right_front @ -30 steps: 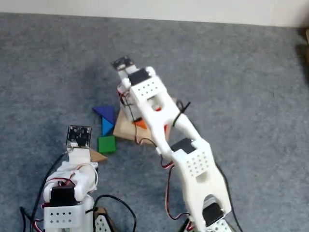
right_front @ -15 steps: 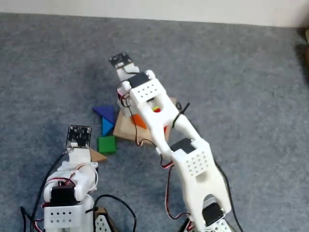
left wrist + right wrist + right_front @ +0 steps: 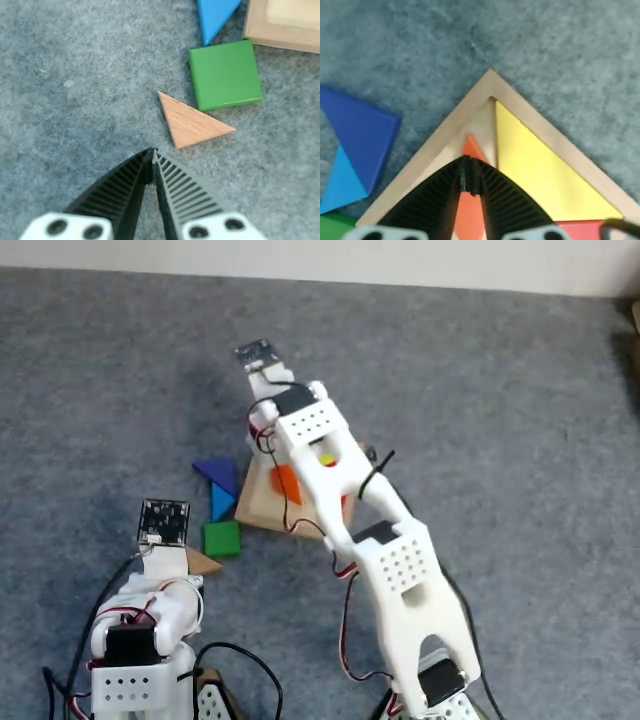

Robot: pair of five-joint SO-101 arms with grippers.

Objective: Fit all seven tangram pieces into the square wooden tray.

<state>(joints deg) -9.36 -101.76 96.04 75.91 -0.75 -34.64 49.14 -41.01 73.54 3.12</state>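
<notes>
1. Since a second ago the right arm has stretched a little farther across the table, and more of the orange wooden piece [image 3: 470, 146] now shows beneath it.
2. That orange piece lies inside the square wooden tray [image 3: 445, 132], with its point aimed into one corner. A large yellow wooden triangle [image 3: 535, 170] sits right beside it, along the rim, and a sliver of a red piece [image 3: 575, 227] shows past the yellow one.
3. The right gripper [image 3: 469, 175] hangs over the orange piece with its jaws pressed together and nothing between them. I cannot tell whether the tips touch the wood.
4. Just outside the tray on the grey carpet [image 3: 500, 390] lie a dark blue triangle [image 3: 360, 130] and a light blue triangle [image 3: 340, 185], edge to edge. Next come a green square block [image 3: 225, 74] and a plain wooden triangle [image 3: 192, 122], the two just beside each other.
5. The left gripper [image 3: 152, 152] sits low over the carpet near the plain triangle but not touching it, jaws closed on nothing.
</notes>
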